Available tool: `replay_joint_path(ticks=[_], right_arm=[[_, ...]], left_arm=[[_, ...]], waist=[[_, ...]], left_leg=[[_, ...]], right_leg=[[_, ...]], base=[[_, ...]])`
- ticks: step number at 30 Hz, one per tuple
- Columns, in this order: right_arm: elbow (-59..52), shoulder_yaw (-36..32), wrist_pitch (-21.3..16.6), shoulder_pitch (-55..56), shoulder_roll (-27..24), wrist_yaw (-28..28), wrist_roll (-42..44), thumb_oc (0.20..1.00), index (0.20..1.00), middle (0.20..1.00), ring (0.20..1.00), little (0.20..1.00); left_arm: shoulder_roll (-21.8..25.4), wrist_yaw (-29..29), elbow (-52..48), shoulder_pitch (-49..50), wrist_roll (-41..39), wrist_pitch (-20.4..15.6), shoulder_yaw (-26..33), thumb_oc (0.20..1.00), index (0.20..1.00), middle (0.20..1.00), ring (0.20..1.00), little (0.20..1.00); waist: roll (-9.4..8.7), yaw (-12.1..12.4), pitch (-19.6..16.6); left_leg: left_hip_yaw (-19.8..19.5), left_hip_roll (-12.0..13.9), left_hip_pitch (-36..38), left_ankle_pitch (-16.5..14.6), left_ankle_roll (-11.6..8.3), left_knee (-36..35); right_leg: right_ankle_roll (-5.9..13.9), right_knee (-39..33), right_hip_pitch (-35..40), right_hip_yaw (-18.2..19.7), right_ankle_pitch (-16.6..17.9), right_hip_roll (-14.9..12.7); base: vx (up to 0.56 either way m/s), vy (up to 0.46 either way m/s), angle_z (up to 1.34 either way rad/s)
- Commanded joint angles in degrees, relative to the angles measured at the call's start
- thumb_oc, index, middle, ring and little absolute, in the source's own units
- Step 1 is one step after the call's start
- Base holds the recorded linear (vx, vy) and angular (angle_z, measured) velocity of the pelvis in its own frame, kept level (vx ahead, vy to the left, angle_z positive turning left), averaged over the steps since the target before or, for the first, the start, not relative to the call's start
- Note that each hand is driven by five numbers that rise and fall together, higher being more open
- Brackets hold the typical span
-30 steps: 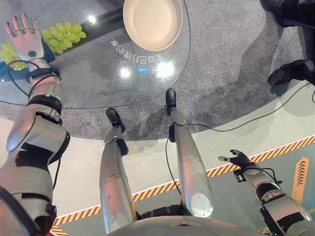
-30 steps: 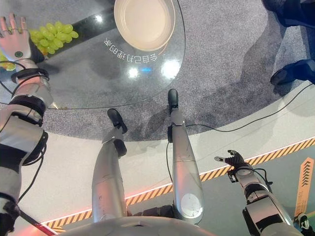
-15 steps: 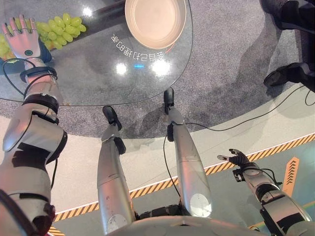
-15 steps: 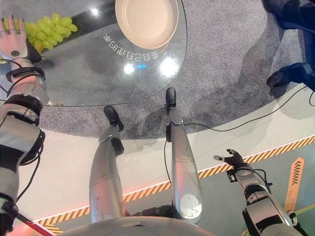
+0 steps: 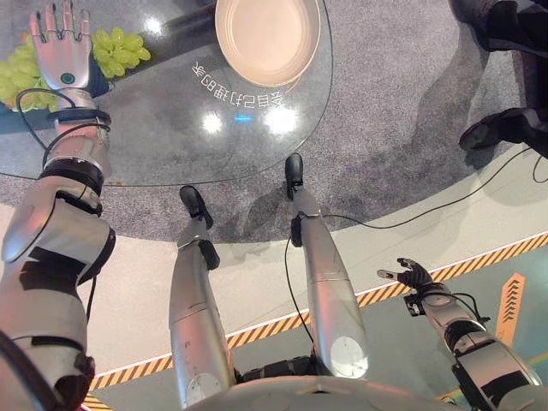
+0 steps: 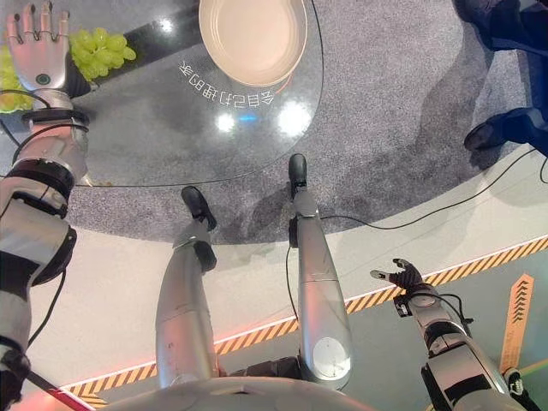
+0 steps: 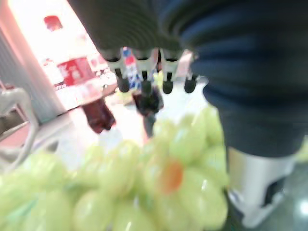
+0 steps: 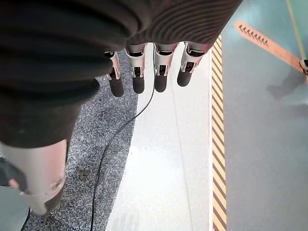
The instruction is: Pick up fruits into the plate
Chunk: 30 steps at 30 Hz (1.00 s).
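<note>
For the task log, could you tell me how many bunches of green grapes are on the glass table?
1: one long bunch of green grapes under the left hand, showing on both sides of it, partly hidden by it.

- L hand (image 7: 144, 72): fingers straight, dark tips out, holding nothing.
- Green grapes (image 7: 159, 187) bunched just below the fingers, close to cam.
- Thumb (image 7: 255, 192) beside grapes.

Round glass table (image 5: 171, 137) on grey speckled carpet (image 5: 402, 120), far side. Near it, pale smooth floor (image 5: 248, 282) with a yellow-black striped line (image 5: 479, 264). Orange arrow marking (image 5: 499, 308) at right.
</note>
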Motion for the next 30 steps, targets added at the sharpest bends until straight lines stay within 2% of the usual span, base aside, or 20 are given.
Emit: replay_joint_path(ticks=[1,6,7,10,11,12,20,23,27,28,29,30], right_arm=[[-2.0,2.1,1.4,6.6,-1.9,-0.3,-0.9,1.0,1.0,1.0,1.0,1.0],[-2.6,2.1,2.1,6.1,-2.3,-0.3,-0.8,1.0,1.0,1.0,1.0,1.0],[-2.7,2.1,2.2,5.8,-2.6,-0.4,-0.5,1.0,1.0,1.0,1.0,1.0],[-3.2,1.9,2.6,5.5,-3.1,-0.6,-0.1,1.0,1.0,1.0,1.0,1.0],[-3.7,2.0,3.0,5.5,-3.5,-0.8,0.5,1.0,1.0,1.0,1.0,1.0],[-3.8,2.0,3.1,5.3,-3.7,-0.8,0.7,1.0,1.0,1.0,1.0,1.0],[-5.0,0.8,3.9,5.9,-4.7,-1.0,0.8,1.0,1.0,1.0,1.0,1.0],[-5.6,0.6,4.3,5.8,-4.8,-1.1,1.5,1.0,1.0,1.0,1.0,1.0],[-6.4,0.5,4.7,6.0,-4.7,-1.4,2.6,1.0,1.0,1.0,1.0,1.0],[-6.3,0.5,4.7,6.0,-4.6,-1.4,2.6,1.0,1.0,1.0,1.0,1.0],[-6.3,0.5,4.8,5.9,-4.5,-1.3,2.8,1.0,1.0,1.0,1.0,1.0],[-6.1,0.5,4.5,6.0,-4.5,-1.4,3.2,1.0,1.0,1.0,1.0,1.0]], left_arm=[[3.7,1.1,1.4,-3.1,4.7,-1.6,-0.8,1.0,1.0,1.0,1.0,1.0],[3.2,-7.9,2.6,-3.8,7.9,-0.5,-3.8,1.0,1.0,1.0,1.0,1.0],[2.5,-13.7,3.1,-3.2,6.2,1.4,-4.9,1.0,1.0,1.0,1.0,1.0],[1.9,-19.6,4.0,-2.1,3.4,2.4,-5.8,1.0,1.0,1.0,1.0,1.0],[1.2,-23.3,4.7,-1.0,0.2,3.7,-6.0,1.0,1.0,1.0,1.0,1.0],[1.1,-25.3,5.4,-0.8,-1.7,4.0,-6.1,1.0,1.0,1.0,1.0,1.0],[0.4,-33.6,6.8,0.6,-10.8,5.1,-4.5,1.0,1.0,1.0,1.0,1.0],[0.2,-35.4,7.3,0.1,-13.2,6.4,-4.1,1.0,1.0,1.0,1.0,1.0],[0.0,-34.7,8.1,0.1,-14.1,7.5,-3.4,1.0,1.0,1.0,1.0,1.0],[0.0,-34.2,8.4,0.1,-14.3,7.7,-3.0,0.63,0.63,0.63,0.63,0.63],[0.1,-33.3,8.7,0.2,-14.4,7.6,-2.6,0.2,0.2,0.2,0.2,0.2],[0.2,-32.1,9.2,0.1,-14.5,7.5,-2.3,0.2,0.2,0.2,0.2,0.2]], waist=[[-0.77,-0.4,-0.3],[-0.77,-0.8,-0.3],[-0.62,-1.0,-0.3],[-0.46,-1.2,-0.3],[-0.17,-1.1,-0.3],[-0.17,-1.1,-0.3],[-0.7,-1.5,-0.3],[-0.96,-1.5,-0.3],[-1.46,-1.5,-0.3],[-1.61,-1.4,-0.3],[-1.79,-1.3,-0.3],[-2.07,-1.3,-0.3]], left_leg=[[-3.2,-6.9,-0.5,-4.6,2.48,1.5],[-2.9,-6.8,-0.5,-4.8,2.53,1.6],[-2.8,-6.8,-0.5,-4.8,2.54,1.7],[-2.6,-6.9,-0.4,-4.7,2.6,1.5],[-3.0,-6.7,0.4,-6.9,2.32,2.3],[-2.9,-6.7,0.4,-7.0,2.29,2.3],[-2.4,-6.3,0.6,-6.9,2.25,2.3],[-2.4,-6.3,0.6,-7.0,2.22,2.4],[-2.5,-6.2,0.3,-7.1,2.25,2.8],[-2.5,-6.1,0.3,-7.1,2.25,2.8],[-2.6,-6.1,0.3,-7.1,2.25,2.9],[-2.6,-6.0,0.4,-7.0,2.22,2.8]], right_leg=[[-2.97,1.5,1.8,1.4,-3.9,7.2],[-2.88,1.6,1.7,1.5,-3.9,7.1],[-2.8,1.8,1.5,1.6,-3.8,7.1],[-2.74,1.5,1.5,1.8,-3.6,7.1],[-2.49,2.1,2.2,1.9,-5.4,7.5],[-2.51,1.9,2.3,2.0,-5.4,7.6],[-2.59,1.8,2.6,1.8,-5.4,7.7],[-2.63,1.6,2.8,1.6,-5.4,7.8],[-2.68,1.6,2.8,1.5,-5.4,7.9],[-2.7,1.6,2.8,1.4,-5.4,7.9],[-2.72,1.5,2.9,1.3,-5.3,8.0],[-2.76,1.4,3.0,1.3,-5.3,8.1]], base=[[0.0,0.0,0.0],[0.0,0.007,0.0],[0.02,0.043,-0.01],[0.04,0.043,-0.01],[0.08,0.049,-0.01],[0.08,0.04,-0.01],[0.0,0.0,0.0],[0.0,0.0,0.0],[0.0,-0.02,0.0],[0.0,-0.045,0.0],[0.0,-0.044,0.0],[0.0,-0.06,0.0]])
